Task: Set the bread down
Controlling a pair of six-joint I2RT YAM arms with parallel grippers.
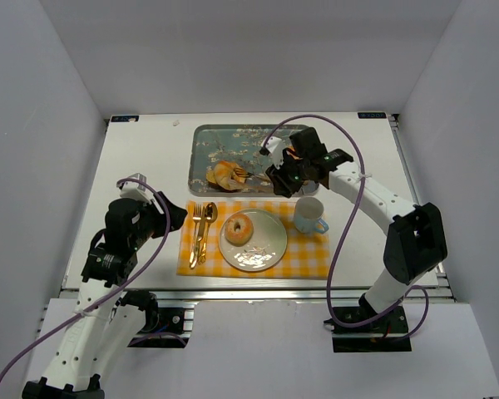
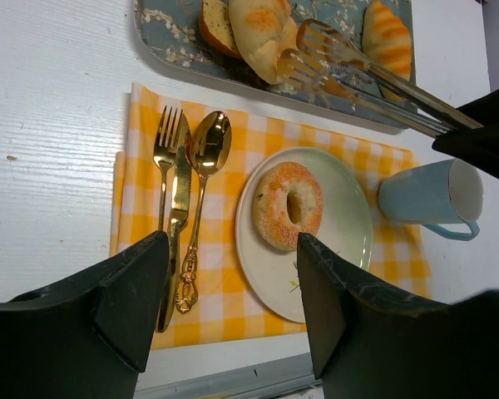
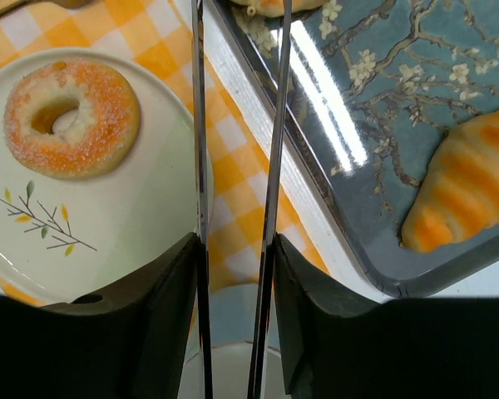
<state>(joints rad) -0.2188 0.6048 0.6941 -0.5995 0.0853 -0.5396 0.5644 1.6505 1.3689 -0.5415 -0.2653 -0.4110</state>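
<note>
White panels walled in a white, faintly grained table in the top external view. At its far middle lay a rectangular metal tray, glossy and printed with blossom branches, carrying a cluster of golden bread pieces at its near left. The right gripper was clamped on slim steel tongs that reached left to that cluster. Nearer sat a yellow-and-white checked placemat bearing gold cutlery, a round pale plate with a ring-shaped doughnut, and a light blue mug. The left gripper hung just left of the mat.

From the left wrist, the left gripper's matte black fingers stood wide apart, holding nothing, above the mat's near edge. A fork, knife and ornate spoon lay side by side. The doughnut looked sugar-crusted. On the tray, the tongs' pronged tips touched a smooth pale roll, between a brown-crusted slice and a striped roll; whether they pinched the roll could not be told.

From the right wrist, the right gripper held the tongs with their two thin arms spread apart. They ran over the tray's raised rim, with the doughnut on the leaf-sprigged plate to one side.
</note>
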